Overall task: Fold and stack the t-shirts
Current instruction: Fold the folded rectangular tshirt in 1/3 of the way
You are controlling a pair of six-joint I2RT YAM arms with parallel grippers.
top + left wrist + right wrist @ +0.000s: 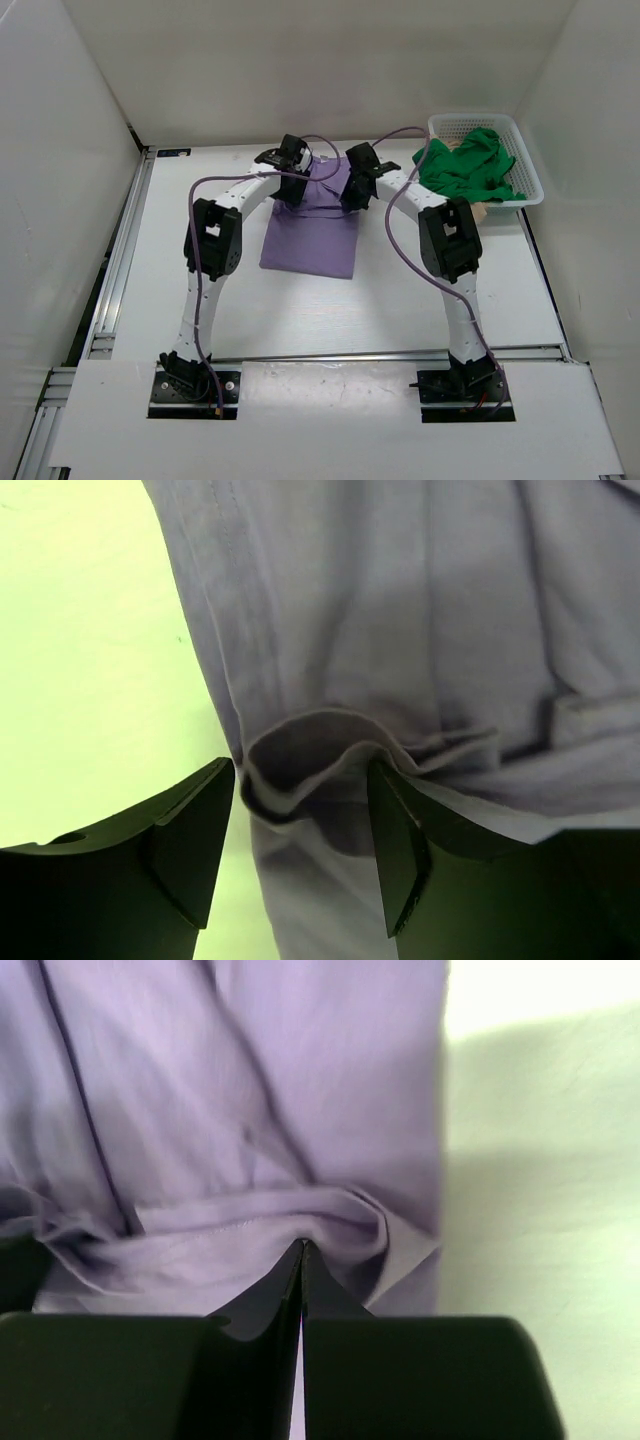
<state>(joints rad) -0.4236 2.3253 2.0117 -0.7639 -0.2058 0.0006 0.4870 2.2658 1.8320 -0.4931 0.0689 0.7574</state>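
Note:
A purple t-shirt lies partly folded at the table's middle. Both grippers are about midway along its sides. My left gripper is open; in the left wrist view its jaws stand apart on either side of a raised fold of the purple cloth. My right gripper is shut on the shirt's edge; in the right wrist view the closed tips pinch a bunched fold of the purple cloth. A green t-shirt lies crumpled in a white basket at the back right.
The basket stands by the right wall, with something tan showing beneath the green shirt. White walls close in the back and both sides. A metal rail runs along the table's left edge.

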